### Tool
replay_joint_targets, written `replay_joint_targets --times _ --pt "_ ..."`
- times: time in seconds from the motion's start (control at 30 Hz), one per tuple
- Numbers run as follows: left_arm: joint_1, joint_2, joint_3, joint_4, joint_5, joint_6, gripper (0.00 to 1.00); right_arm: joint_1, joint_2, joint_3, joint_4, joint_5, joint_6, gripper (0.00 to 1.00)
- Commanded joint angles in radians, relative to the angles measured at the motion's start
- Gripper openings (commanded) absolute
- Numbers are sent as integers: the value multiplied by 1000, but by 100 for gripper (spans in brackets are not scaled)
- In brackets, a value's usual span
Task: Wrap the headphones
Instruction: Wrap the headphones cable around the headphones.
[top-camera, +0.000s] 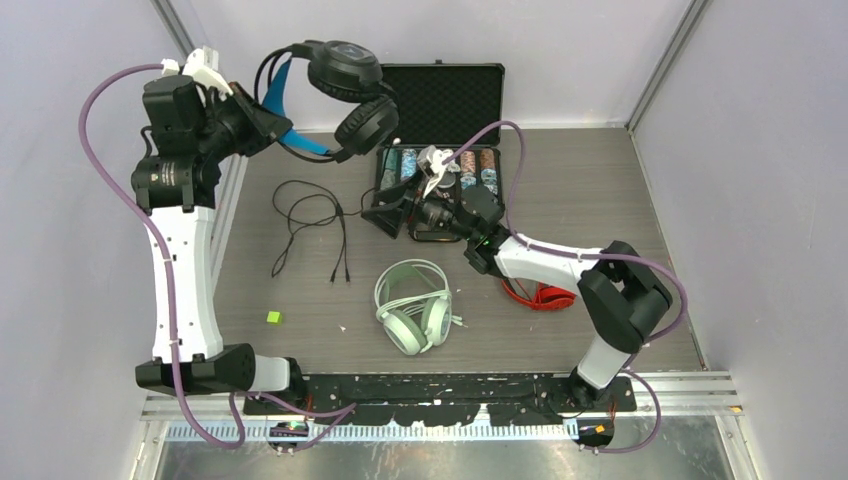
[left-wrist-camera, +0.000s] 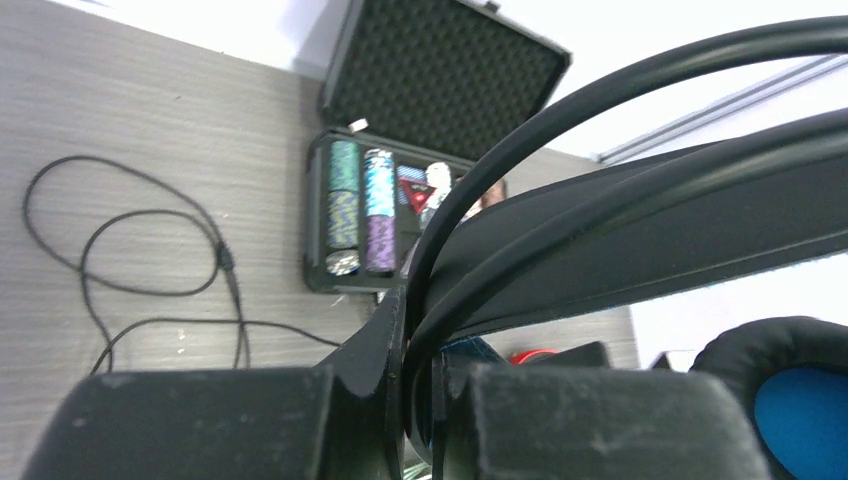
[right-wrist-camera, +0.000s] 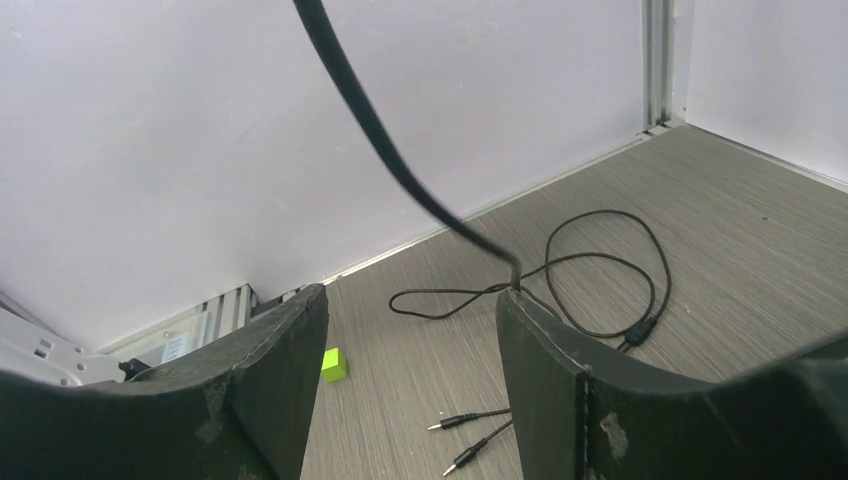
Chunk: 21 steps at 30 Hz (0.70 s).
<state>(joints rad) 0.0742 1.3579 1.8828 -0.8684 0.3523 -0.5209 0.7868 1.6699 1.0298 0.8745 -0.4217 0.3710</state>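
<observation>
My left gripper (top-camera: 276, 122) is raised at the back left, shut on the blue-lined headband (left-wrist-camera: 650, 230) of the black headphones (top-camera: 345, 90). They hang in the air above the table. Their black cable (top-camera: 310, 225) drops down and lies in loops on the table. In the right wrist view the hanging cable (right-wrist-camera: 370, 120) passes just by one fingertip (right-wrist-camera: 515, 300). My right gripper (top-camera: 385, 213) is open well above the table, right of the loops, with nothing between its fingers. The mint-green headphones (top-camera: 412, 305) lie near the front. The red headphones (top-camera: 540, 295) are partly hidden under my right arm.
An open black case (top-camera: 440, 100) holding poker chips stands at the back centre, right behind my right gripper. A small green cube (top-camera: 273, 317) lies at the front left. The cable's two plugs (right-wrist-camera: 470, 440) rest on the table. Walls close in on the left, back and right.
</observation>
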Motion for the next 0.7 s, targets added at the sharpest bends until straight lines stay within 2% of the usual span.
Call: replay_joint_targets --times 0.0,0.33,0.67 --pt "6 -26 65 125 118 -123 0 14 39 27 167 -13 2 66" --pt "15 -33 72 133 205 -163 0 14 105 71 279 12 43 65" --pt "25 -40 59 158 285 -195 0 14 127 111 289 18 -3 69"
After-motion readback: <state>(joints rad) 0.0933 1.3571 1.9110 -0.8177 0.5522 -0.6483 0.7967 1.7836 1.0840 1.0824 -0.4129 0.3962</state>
